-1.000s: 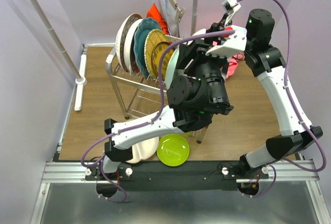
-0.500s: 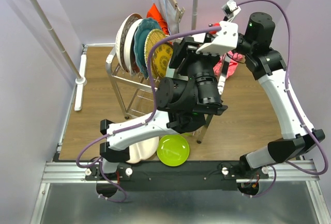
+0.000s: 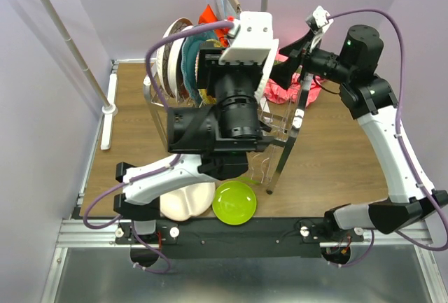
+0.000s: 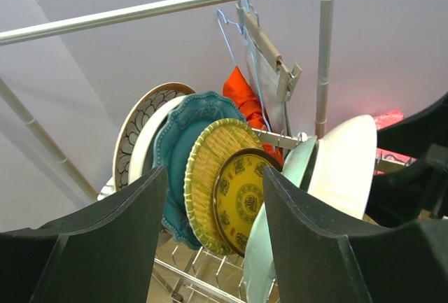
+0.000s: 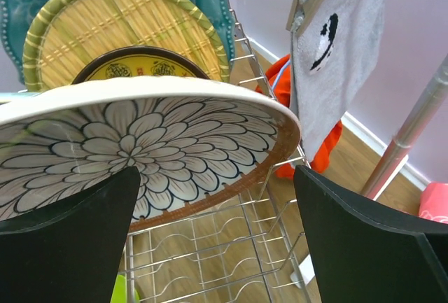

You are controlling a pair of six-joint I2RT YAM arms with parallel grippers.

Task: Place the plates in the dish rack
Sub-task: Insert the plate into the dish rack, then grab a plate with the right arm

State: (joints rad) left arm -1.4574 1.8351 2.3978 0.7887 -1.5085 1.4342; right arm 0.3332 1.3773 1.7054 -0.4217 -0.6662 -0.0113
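Looking down from above, we see the left arm (image 3: pixel 210 117) raised high over the rack (image 3: pixel 283 150) and covering most of it. Only the edges of the standing plates (image 3: pixel 173 50) show at upper centre-left. The right arm (image 3: pixel 378 107) reaches in from the right toward the rack's far end. At bottom centre a lime plate (image 3: pixel 234 202) lies flat on the table (image 3: pixel 329 142). A cream plate (image 3: pixel 183 203) lies just beside it, partly under the left arm. A rail (image 3: pixel 66 33) runs along the left, and pink cloths (image 3: pixel 287 89) lie right of the rack.

From the left wrist, the left gripper (image 4: pixel 213 177) is partly open and holds nothing. Between its fingers we see the plates standing on edge in a row in the rack.

From the right wrist, the right gripper (image 5: pixel 217 177) is spread wide on either side of a floral plate (image 5: pixel 154 149) and touches it nowhere we can see. The plate seems to rest in the rack wires, in front of the others.

We judge this plate placed and the release under way. Next, the right gripper should draw straight back, clear of the rim, and then one arm should go for the lime plate. The grey cloth (image 5: pixel 343 30) and the rail pole hang close at right, and the left arm crowds the space above the rack.
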